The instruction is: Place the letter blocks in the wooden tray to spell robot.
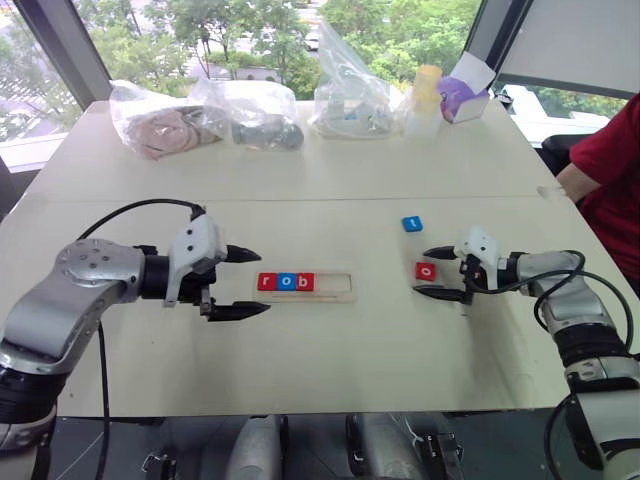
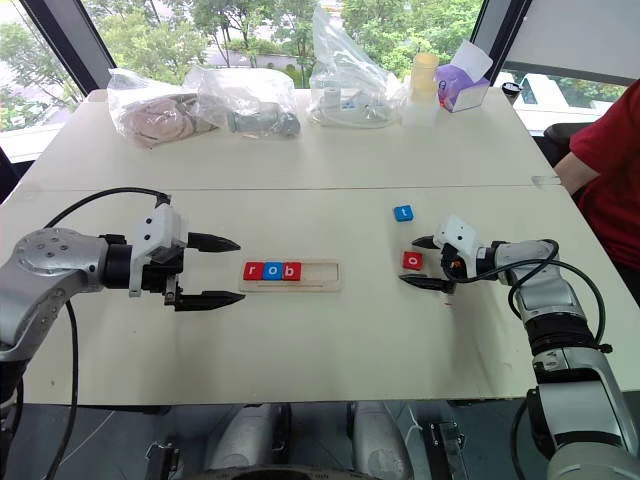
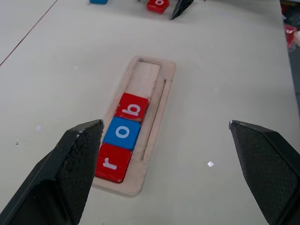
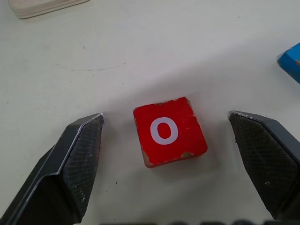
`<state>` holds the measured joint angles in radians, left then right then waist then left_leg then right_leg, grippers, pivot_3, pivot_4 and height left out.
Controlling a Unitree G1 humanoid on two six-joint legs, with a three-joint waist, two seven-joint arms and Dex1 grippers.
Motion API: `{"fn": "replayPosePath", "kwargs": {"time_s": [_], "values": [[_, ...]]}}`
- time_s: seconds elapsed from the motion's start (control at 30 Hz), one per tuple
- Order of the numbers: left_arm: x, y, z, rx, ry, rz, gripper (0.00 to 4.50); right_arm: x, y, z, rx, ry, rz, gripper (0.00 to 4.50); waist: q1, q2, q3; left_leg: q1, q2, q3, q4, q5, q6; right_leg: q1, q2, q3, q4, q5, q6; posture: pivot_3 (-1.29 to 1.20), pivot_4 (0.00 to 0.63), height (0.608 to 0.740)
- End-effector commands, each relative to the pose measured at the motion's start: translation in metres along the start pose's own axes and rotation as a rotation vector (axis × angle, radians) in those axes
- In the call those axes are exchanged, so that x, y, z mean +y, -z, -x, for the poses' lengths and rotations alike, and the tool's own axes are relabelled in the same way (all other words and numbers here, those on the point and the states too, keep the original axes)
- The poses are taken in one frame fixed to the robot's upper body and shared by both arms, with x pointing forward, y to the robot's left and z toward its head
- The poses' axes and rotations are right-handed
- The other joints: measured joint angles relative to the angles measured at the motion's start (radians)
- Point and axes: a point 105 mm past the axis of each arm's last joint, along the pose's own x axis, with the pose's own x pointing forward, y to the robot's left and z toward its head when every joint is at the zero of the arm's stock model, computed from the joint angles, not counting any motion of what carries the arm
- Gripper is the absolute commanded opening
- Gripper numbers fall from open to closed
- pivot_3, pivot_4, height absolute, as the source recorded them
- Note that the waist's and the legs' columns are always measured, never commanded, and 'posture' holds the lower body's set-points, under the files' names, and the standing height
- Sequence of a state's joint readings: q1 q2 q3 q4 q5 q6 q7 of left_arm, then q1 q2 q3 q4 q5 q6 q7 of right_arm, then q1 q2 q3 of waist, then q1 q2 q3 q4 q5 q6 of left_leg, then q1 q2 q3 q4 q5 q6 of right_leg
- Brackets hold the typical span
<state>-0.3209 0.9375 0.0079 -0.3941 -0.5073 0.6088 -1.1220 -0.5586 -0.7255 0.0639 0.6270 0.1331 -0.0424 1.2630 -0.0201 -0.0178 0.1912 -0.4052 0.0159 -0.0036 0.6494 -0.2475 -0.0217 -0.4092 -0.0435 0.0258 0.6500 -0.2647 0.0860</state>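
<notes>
Now a pale worktop [image 1: 330, 180] is seen, broad and matt, with a seam running across it from side to side; behind it, windows [image 1: 260, 30] look onto green trees. Along the far edge, three clear plastic bags [image 1: 250, 110] are lined up, with a yellowish cup [image 1: 426, 85] and a purple-and-white box [image 1: 462, 95] beside them. At the right edge a person's red sleeve [image 1: 612, 170] is caught.

Near the middle the wooden tray [image 1: 335, 285] is laid flat, its long side across the worktop. Three letter blocks are seated at its left end, touching: a red r [image 1: 266, 282], a blue o [image 1: 286, 282], a red b [image 1: 305, 282]. The right part of the tray is left bare. Well to the right, on the open surface, a red o block [image 1: 426, 270] is found, with a blue t block [image 1: 412, 223] a little farther back, apart from it.

The left tool [image 1: 245, 282] is held wide open just left of the tray's end, gripping nothing, its fingers [image 3: 70, 168] spread either side of the tray's near end in the wrist view. The right tool [image 1: 437, 272] is also spread open, its black fingertips [image 4: 79, 150] set either side of the red o without touching it.

Plenty of bare worktop is left in front of the tray and between tray and loose blocks; the near edge is well apart from everything.
</notes>
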Motion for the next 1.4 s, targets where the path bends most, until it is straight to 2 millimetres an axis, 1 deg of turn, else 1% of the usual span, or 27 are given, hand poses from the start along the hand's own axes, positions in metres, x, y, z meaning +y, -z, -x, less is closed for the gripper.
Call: {"fn": "replayPosePath", "kwargs": {"time_s": [0.03,0.13,0.17,0.2,0.3,0.33,0.37,0.43,0.5,0.57,0.63,0.7,0.73,0.87,1.03,1.27,1.4], "values": [[0.001,-0.008,0.006,0.001,-0.026,-0.045,4.5,0.007,0.009,-0.002,0.02,-0.031,-0.036,3.45,0.0,0.0,0.0,0.0,0.0,0.0,0.0,0.0,0.0,0.0,0.0,0.0,0.0,0.0,0.0,0.0,0.15,0.74],[0.002,-0.007,0.007,0.002,-0.032,-0.042,4.5,0.006,0.01,-0.001,0.02,-0.013,-0.046,1.92,0.001,0.0,0.0,0.001,0.0,0.0,0.0,0.0,0.0,0.001,0.0,0.0,0.0,0.0,0.0,0.0,0.15,0.74],[0.002,-0.007,0.007,0.002,-0.034,-0.041,4.5,0.005,0.008,-0.001,0.017,-0.012,-0.048,1.51,0.001,0.0,0.0,0.001,0.0,0.0,0.0,0.0,0.0,0.001,0.0,0.0,0.0,0.0,0.0,0.0,0.15,0.74],[0.003,-0.006,0.008,0.003,-0.036,-0.039,4.5,0.004,0.005,-0.002,0.003,-0.009,-0.049,1.51,0.001,0.0,0.0,0.001,0.0,0.0,0.0,0.0,0.0,0.001,0.0,0.0,0.0,0.0,0.0,0.0,0.15,0.74],[0.016,0.009,0.013,0.043,-0.093,-0.05,4.5,0.012,-0.034,-0.014,-0.121,-0.059,-0.056,1.51,-0.002,0.0,0.0,0.002,0.0,0.0,0.0,0.0,0.0,0.001,0.0,0.0,0.0,0.0,0.0,0.0,0.15,0.74],[0.019,0.013,0.016,0.049,-0.104,-0.041,4.5,0.018,-0.047,-0.019,-0.157,-0.088,-0.053,1.51,-0.003,0.0,0.0,0.002,0.0,-0.001,0.0,0.0,0.0,0.001,0.0,0.0,0.001,0.0,0.0,0.0,0.15,0.74],[0.022,0.014,0.018,0.046,-0.111,-0.03,4.5,0.028,-0.062,-0.029,-0.191,-0.124,-0.038,1.51,-0.004,0.0,0.0,0.002,0.0,-0.001,0.0,0.0,0.0,0.0,0.0,0.0,0.002,0.0,0.0,0.0,0.15,0.74],[0.023,0.015,0.021,0.04,-0.107,-0.02,4.5,0.05,-0.085,-0.045,-0.229,-0.196,-0.003,1.51,-0.005,0.0,0.0,0.002,0.0,-0.002,0.0,0.0,0.0,-0.001,0.001,0.0,0.004,0.0,0.0,0.0,0.15,0.74],[0.022,0.016,0.02,0.045,-0.095,-0.023,4.5,0.064,-0.098,-0.057,-0.242,-0.231,0.033,1.51,0.0,0.0,0.0,0.001,0.001,-0.002,-0.001,0.0,0.0,-0.002,0.001,0.0,0.005,0.0,0.0,0.0,0.15,0.74],[0.018,0.017,0.02,0.051,-0.08,-0.021,4.5,0.076,-0.106,-0.07,-0.245,-0.256,0.055,1.51,0.005,0.0,0.0,0.0,0.001,-0.002,-0.001,0.0,0.0,-0.002,0.0,0.0,0.005,0.0,0.0,0.0,0.15,0.74],[0.015,0.017,0.018,0.053,-0.068,-0.023,4.5,0.092,-0.11,-0.081,-0.234,-0.32,0.083,1.51,0.009,0.0,0.0,-0.001,0.0,-0.002,0.0,0.0,0.0,-0.002,-0.001,-0.001,0.005,0.0,0.0,0.0,0.15,0.74],[0.012,0.016,0.014,0.047,-0.062,-0.026,4.5,0.1,-0.109,-0.089,-0.217,-0.353,0.105,1.51,0.009,0.0,0.0,-0.002,-0.001,-0.002,0.0,0.0,0.0,-0.002,-0.002,-0.001,0.003,0.0,0.0,0.0,0.15,0.74],[0.01,0.015,0.013,0.042,-0.059,-0.025,4.5,0.1,-0.108,-0.092,-0.207,-0.356,0.111,1.51,0.009,0.0,0.0,-0.002,-0.001,-0.002,0.0,0.0,0.0,-0.002,-0.002,-0.001,0.002,0.0,0.0,0.0,0.15,0.74],[0.004,0.014,0.01,0.037,-0.054,-0.025,4.5,0.098,-0.107,-0.101,-0.178,-0.359,0.135,1.51,0.005,0.0,0.0,-0.002,-0.001,-0.002,0.001,0.0,0.0,-0.002,-0.003,-0.001,0.002,0.0,0.0,0.0,0.15,0.74],[0.003,0.015,0.008,0.031,-0.069,-0.02,4.5,0.089,-0.107,-0.111,-0.167,-0.34,0.145,1.51,0.001,0.0,0.0,-0.001,-0.001,-0.002,0.0,0.0,0.0,-0.003,0.0,-0.001,0.002,0.0,0.0,0.0,0.15,0.74],[0.004,0.015,0.007,0.026,-0.087,-0.019,4.5,0.077,-0.104,-0.115,-0.148,-0.301,0.154,1.51,0.002,0.0,0.0,-0.002,0.0,-0.002,0.0,0.0,0.0,-0.003,-0.001,-0.001,0.003,0.0,0.0,0.0,0.15,0.74],[0.007,0.019,0.004,0.039,-0.097,-0.034,4.5,0.076,-0.102,-0.116,-0.142,-0.299,0.169,1.51,0.002,0.0,0.0,-0.002,0.0,-0.001,0.0,0.0,0.0,-0.003,-0.001,-0.001,0.003,0.0,0.0,0.0,0.15,0.74]]}}
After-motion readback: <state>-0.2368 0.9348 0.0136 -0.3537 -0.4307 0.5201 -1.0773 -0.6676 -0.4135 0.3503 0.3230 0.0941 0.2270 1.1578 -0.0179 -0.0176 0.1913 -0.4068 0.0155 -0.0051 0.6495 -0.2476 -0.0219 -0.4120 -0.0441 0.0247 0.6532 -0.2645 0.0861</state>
